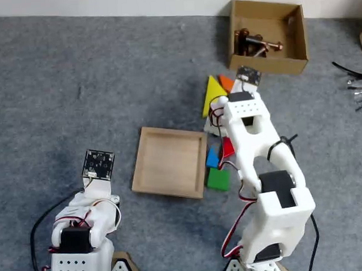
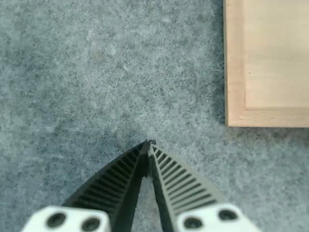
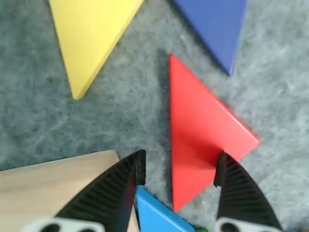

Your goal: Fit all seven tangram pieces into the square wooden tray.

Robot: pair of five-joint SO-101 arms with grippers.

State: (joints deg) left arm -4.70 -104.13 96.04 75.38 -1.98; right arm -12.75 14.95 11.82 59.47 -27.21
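The square wooden tray (image 1: 170, 162) lies empty on the grey carpet. Just right of it are a red triangle (image 1: 228, 146), a light blue piece (image 1: 212, 157) and a green piece (image 1: 218, 179). A yellow triangle (image 1: 213, 93) and an orange piece (image 1: 225, 82) lie farther back. My right gripper (image 3: 180, 166) is open low over the red triangle (image 3: 203, 130), with one finger by the tray corner (image 3: 48, 183) and the other at the triangle's outer edge. The yellow triangle (image 3: 91, 34) and a dark blue triangle (image 3: 215, 21) lie beyond. My left gripper (image 2: 148, 143) is shut and empty, beside the tray's edge (image 2: 235, 63).
A cardboard box (image 1: 266, 30) holding copper-coloured metal parts stands at the back right. Black cables (image 1: 353, 80) trail at the right edge. The right arm (image 1: 260, 156) hangs over the pieces and hides some of them. Bare carpet stretches left of the tray.
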